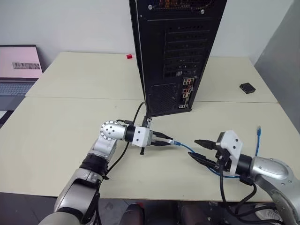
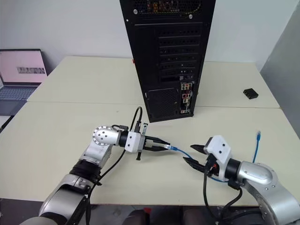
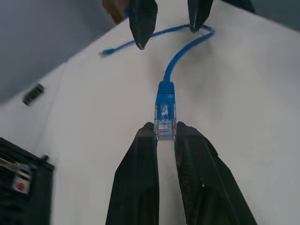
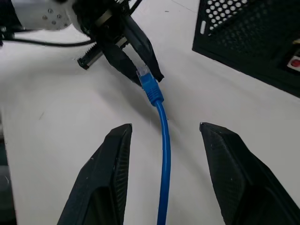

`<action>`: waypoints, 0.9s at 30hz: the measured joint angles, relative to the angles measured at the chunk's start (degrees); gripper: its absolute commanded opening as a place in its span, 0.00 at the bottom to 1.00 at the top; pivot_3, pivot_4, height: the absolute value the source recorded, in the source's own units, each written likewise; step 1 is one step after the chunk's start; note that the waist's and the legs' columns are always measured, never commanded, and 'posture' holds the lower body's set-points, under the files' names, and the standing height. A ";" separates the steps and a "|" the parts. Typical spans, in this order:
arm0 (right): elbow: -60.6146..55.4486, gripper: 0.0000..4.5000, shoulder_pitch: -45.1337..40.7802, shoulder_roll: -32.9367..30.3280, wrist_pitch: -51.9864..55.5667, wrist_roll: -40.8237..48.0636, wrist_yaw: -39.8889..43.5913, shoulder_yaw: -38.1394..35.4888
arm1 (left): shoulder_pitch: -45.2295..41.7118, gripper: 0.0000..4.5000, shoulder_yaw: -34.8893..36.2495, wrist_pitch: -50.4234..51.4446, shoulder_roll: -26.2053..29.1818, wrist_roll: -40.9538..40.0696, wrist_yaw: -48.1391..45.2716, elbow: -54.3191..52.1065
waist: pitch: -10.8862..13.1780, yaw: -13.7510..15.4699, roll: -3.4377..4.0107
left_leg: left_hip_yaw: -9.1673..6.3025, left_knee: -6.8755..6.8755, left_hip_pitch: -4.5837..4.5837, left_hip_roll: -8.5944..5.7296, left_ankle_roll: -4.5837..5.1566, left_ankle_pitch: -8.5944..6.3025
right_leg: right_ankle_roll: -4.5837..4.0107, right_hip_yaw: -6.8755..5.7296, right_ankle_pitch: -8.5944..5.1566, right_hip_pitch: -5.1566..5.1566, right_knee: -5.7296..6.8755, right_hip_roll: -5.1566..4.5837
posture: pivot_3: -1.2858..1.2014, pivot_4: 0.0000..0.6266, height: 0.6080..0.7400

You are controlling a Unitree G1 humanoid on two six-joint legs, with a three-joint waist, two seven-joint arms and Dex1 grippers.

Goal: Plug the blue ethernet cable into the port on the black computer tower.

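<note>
On the table: left gripper [image 3: 165, 136] pinches the blue ethernet cable [image 4: 163, 140] by its plug.
Right gripper [image 4: 165, 129]: fingers spread, straddling the cord.
Behind: black computer tower [image 1: 176, 51].

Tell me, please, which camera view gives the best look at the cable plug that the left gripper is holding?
The left wrist view: the clear plug sits large between the left gripper fingertips. The right wrist view shows it smaller, pinched at an angle; both eye views show it as only a tiny blue tip.
</note>
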 measured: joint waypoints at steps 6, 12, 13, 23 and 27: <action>-0.14 0.54 -0.53 -0.30 1.27 2.97 -1.62 -0.80 | -2.86 0.06 -0.48 -24.90 -0.17 -0.05 1.47 10.65 | 0.00 0.05 0.00 | -0.01 0.00 -0.01 -0.02 0.01 0.00 | 0.01 -0.01 0.01 0.01 -0.02 0.00 | 0.52 0.24 1.00; 0.07 0.54 -2.96 0.83 2.85 8.60 -2.50 -0.08 | -5.50 0.06 -0.48 -38.33 0.12 3.09 8.75 17.74 | 0.00 -0.02 -0.01 | -0.02 0.00 -0.02 -0.02 0.02 0.00 | 0.03 -0.02 0.02 0.01 -0.02 0.00 | 0.52 0.24 1.00; 0.41 0.54 -3.92 1.40 3.42 9.64 -2.59 0.14 | -5.66 0.06 -0.48 -39.64 0.26 3.93 10.06 18.27 | 0.00 -0.07 -0.01 | -0.01 0.00 -0.01 -0.02 0.02 0.00 | 0.03 -0.01 0.02 0.01 -0.02 0.00 | 0.52 0.24 1.00; 5.69 0.77 -9.47 4.54 6.14 14.18 -5.01 4.61 | -5.66 0.06 0.02 -43.24 1.89 14.00 22.07 19.01 | 0.00 0.00 -0.01 | -0.05 0.00 -0.03 -0.02 0.03 0.01 | 0.03 -0.07 0.02 0.00 0.00 -0.01 | 0.52 0.24 1.00; 6.76 0.77 -10.25 5.18 7.31 15.79 -6.21 5.09 | -5.66 0.06 1.88 -43.25 2.59 19.27 27.02 19.02 | 0.00 0.00 -0.01 | -0.06 0.00 -0.03 -0.01 0.03 0.01 | 0.03 -0.08 0.02 0.00 0.00 -0.01 | 0.52 0.24 1.00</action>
